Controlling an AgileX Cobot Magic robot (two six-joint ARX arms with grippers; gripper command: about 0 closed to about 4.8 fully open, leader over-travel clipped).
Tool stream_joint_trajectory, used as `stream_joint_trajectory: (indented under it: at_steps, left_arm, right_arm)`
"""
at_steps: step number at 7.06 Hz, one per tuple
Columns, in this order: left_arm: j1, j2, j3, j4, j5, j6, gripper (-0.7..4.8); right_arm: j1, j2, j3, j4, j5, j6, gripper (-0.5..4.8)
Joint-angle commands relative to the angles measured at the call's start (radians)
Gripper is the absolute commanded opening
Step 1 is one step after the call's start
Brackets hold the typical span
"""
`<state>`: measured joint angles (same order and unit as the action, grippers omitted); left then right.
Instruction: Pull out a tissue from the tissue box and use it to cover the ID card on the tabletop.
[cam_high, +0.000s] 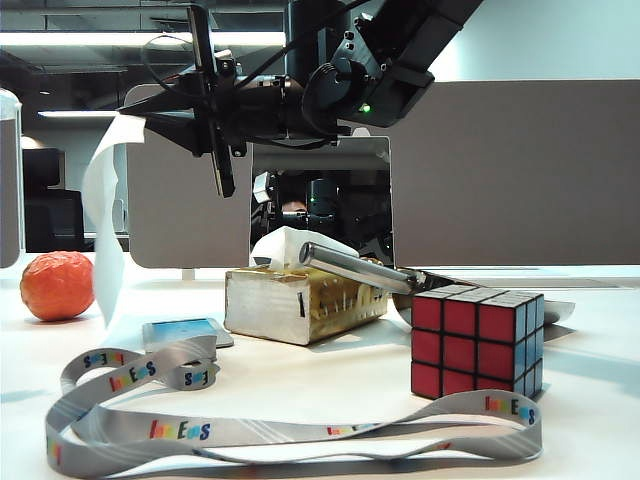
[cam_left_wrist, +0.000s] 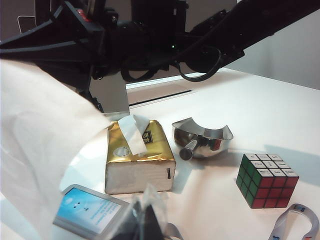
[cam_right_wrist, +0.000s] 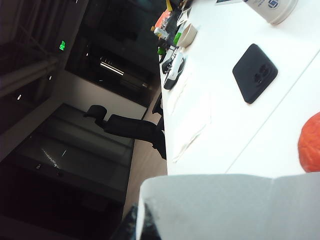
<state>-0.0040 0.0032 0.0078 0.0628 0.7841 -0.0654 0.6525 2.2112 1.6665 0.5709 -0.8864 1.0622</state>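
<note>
status: tissue (cam_high: 103, 215) is out of the tissue box (cam_high: 300, 300) and free of it. my right gripper (cam_high: 150, 120) is up high, reached over to the left side of the exterior view, fingers pinched shut on the sheet's top edge. the right wrist view shows the white sheet (cam_right_wrist: 235, 205) filling the near field right at my fingertips.

my left gripper (cam_left_wrist: 145, 222) sits well above the table. only a dark blur of it shows in the left wrist view, so i can't tell if those fingers are apart or together. nothing held there that i can see.

left to do: id card (cam_high: 180, 332) isn't covered yet. its blue face is exposed on the tabletop (cam_high: 330, 375), just left of the box, lanyard (cam_high: 200, 430) looped in front. the sheet's lower end looks to reach the table near the card's left edge. contact unclear.

orientation: tissue hangs limp, long axis near vertical, slightly bowed, top at my fingers, bottom toward the card. the card lies flat, long axis roughly left to right in the exterior view.

next, my guess: lower and drift toward the box so the sheet drapes over the card, then let go.
</note>
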Motion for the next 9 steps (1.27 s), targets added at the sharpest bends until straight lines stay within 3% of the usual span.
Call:
stream_joint_trajectory:
  at_steps: [1,3,5,9]
  left_arm:
    - [-0.001,0.001,0.003,0.005,0.002,-0.002,-0.06]
    - [-0.001,0.001,0.003,0.005,0.001,-0.002,-0.06]
    - [-0.001,0.001,0.003,0.005,0.002,-0.002,-0.06]
    - [-0.001,0.001,0.003,0.005,0.002,-0.002,-0.06]
  right_arm:
    - [-0.045,-0.010,0.003,-0.256,0.026,-0.062,-0.06]
    - [-0.058,-0.010,0.003,-0.580,0.130,-0.270,-0.06]
    - [-0.058,-0.010,0.003,-0.764,0.239,-0.419,-0.06]
    - [-0.068,-0.016,0.003,-0.775,0.335,-0.432,-0.05]
